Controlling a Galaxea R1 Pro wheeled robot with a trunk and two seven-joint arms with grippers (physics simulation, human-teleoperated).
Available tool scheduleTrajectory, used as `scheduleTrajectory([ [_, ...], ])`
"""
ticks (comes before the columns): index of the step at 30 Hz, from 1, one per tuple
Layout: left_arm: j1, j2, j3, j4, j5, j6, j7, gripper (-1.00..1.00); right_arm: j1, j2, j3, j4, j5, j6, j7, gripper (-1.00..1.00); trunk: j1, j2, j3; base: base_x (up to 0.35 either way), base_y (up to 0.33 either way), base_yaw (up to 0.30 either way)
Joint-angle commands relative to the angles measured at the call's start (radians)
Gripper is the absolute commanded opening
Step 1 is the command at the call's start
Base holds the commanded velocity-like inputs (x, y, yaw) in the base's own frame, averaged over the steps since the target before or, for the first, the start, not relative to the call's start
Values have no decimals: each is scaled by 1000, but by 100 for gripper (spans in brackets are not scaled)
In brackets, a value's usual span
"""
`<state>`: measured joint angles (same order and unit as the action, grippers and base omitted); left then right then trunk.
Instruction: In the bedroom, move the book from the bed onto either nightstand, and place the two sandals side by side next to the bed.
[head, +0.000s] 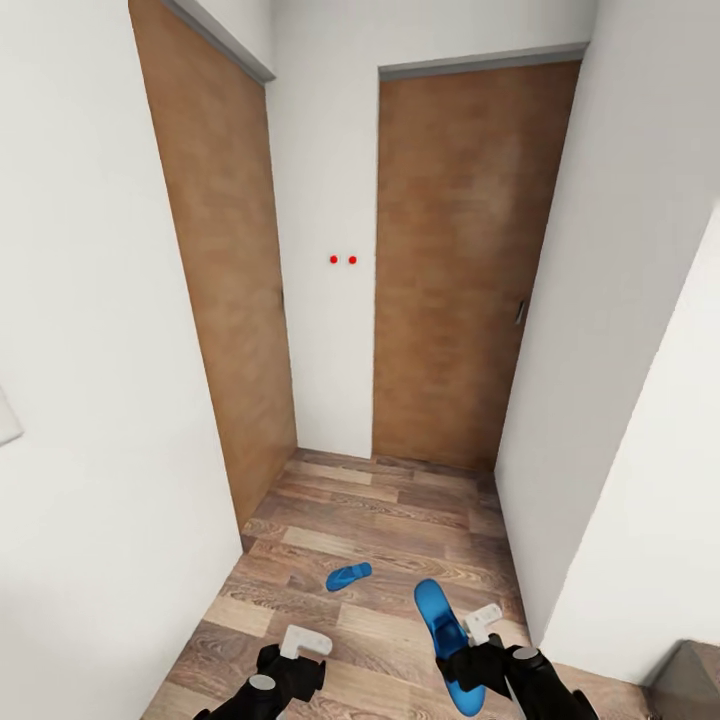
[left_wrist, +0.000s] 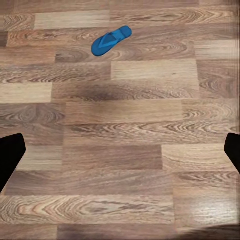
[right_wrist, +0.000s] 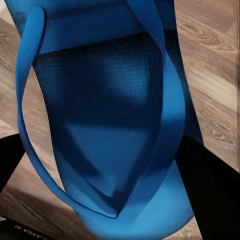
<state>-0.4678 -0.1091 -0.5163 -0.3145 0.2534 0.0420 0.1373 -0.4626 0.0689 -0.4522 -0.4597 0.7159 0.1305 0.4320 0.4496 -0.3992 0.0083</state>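
Head view: right claw (head: 470, 655) grips one blue sandal (head: 443, 630) above the wood floor (head: 400, 520), presumably for carrying to the bed; second sandal (head: 348, 576) lies ahead, before two closed doors (head: 460, 270). Left wrist view: left claw (left_wrist: 120, 150) spread wide, empty, second sandal (left_wrist: 111, 40) well beyond. Right wrist view: held sandal (right_wrist: 105, 125) between dark fingers (right_wrist: 210, 185).

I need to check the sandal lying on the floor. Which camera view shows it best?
The left wrist view: the loose sandal lies whole on the wood floor, straps visible. The head view shows it smaller, ahead of the left gripper. The right wrist view shows the held sandal instead.
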Motion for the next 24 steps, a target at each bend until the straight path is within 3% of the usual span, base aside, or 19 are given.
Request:
scheduleTrajectory([
  [1, 0, 1, -8, -2, 11, 8, 6, 100, 0, 2, -11, -3, 2, 5, 8, -100, 0, -1, 0, 0, 0, -157],
  [4, 0, 1, -4, -2, 13, 14, 6, 100, 0, -1, -27, -3, -20, 5, 9, -100, 0, -1, 1, 0, 0, -102],
  [11, -4, 2, 3, 13, 18, 54, -8, 100, 0, -17, -104, -3, -83, 8, 7, -100, 0, -1, 1, 0, 0, -36],
  [14, -5, 23, 6, 53, 36, 75, -17, 100, 1, -33, -138, 3, -95, 12, 4, -100, 0, -1, 1, 0, 0, -9],
  [19, -6, 94, 6, 89, 127, 86, -61, 100, 0, -50, -159, 74, -103, 11, -71, -100, 0, -1, 1, 0, 0, -3],
  [20, -6, 119, 6, 93, 168, 88, -93, 100, 1, -53, -162, 109, -104, 9, -114, -100, 0, -1, 1, 0, 0, -1],
  [24, -6, 158, 4, 99, 238, 91, -143, 100, 1, -56, -165, 171, -107, 6, -174, -100, 0, -1, 2, 0, 0, 0],
])
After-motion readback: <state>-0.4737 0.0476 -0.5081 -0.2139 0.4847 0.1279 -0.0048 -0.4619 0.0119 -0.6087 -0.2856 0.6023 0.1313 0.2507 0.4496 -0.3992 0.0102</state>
